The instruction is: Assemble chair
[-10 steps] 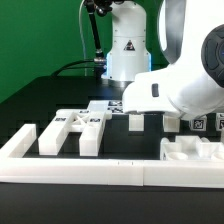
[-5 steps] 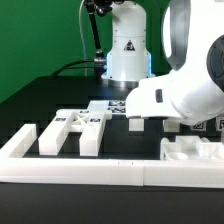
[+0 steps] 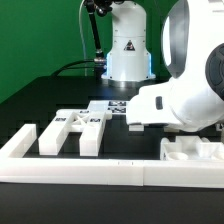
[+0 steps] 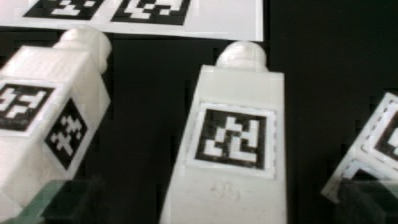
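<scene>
In the wrist view three white chair parts with black-and-white tags lie side by side on the dark table: a centre bar (image 4: 237, 135), a wider piece (image 4: 54, 100) on one side and the edge of a third (image 4: 377, 140) on the other. My gripper (image 4: 217, 205) is open, its blurred dark fingers (image 4: 57, 203) standing on either side of the centre bar's near end, apart from it. In the exterior view several white chair parts (image 3: 72, 133) lie at the left, a panel (image 3: 190, 150) lies at the right and a small tagged piece (image 3: 133, 122) sits mid-table. My arm (image 3: 180, 100) hides the fingers there.
The marker board (image 4: 143, 12) lies beyond the parts' far ends; it also shows in the exterior view (image 3: 112, 105). A long low white border rail (image 3: 90, 172) runs along the front. The robot base (image 3: 125, 45) stands at the back.
My arm has moved a little lower. The chair parts have not moved.
</scene>
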Tool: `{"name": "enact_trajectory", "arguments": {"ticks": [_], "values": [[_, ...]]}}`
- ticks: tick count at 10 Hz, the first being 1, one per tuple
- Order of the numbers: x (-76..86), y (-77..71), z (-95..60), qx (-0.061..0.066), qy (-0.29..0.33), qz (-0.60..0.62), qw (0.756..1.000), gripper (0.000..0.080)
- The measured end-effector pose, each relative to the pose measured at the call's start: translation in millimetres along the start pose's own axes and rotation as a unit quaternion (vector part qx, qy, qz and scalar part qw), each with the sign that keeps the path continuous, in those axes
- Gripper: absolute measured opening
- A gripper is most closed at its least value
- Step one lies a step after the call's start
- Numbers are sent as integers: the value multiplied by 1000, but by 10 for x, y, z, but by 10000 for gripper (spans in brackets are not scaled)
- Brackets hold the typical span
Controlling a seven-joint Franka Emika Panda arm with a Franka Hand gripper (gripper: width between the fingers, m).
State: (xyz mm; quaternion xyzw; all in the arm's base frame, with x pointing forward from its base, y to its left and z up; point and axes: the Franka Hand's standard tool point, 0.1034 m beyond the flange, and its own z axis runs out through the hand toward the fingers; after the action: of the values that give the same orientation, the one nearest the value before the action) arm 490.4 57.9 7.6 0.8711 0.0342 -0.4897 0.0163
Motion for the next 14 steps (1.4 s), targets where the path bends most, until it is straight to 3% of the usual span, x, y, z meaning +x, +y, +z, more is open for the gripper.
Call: {"name": "enact_trajectory", "arguments": {"ticks": [2,3,10,12,14], "values": [[-1,8,4,1,-1,0,1000,376],[-1,9,1,1,0,0,1000,306],[-40,86,-141,5,12,-2,1000,307],[-208,114,-348,8,22,-9,1000,307],[-452,111,-657,7,45,-8,999,307]]}}
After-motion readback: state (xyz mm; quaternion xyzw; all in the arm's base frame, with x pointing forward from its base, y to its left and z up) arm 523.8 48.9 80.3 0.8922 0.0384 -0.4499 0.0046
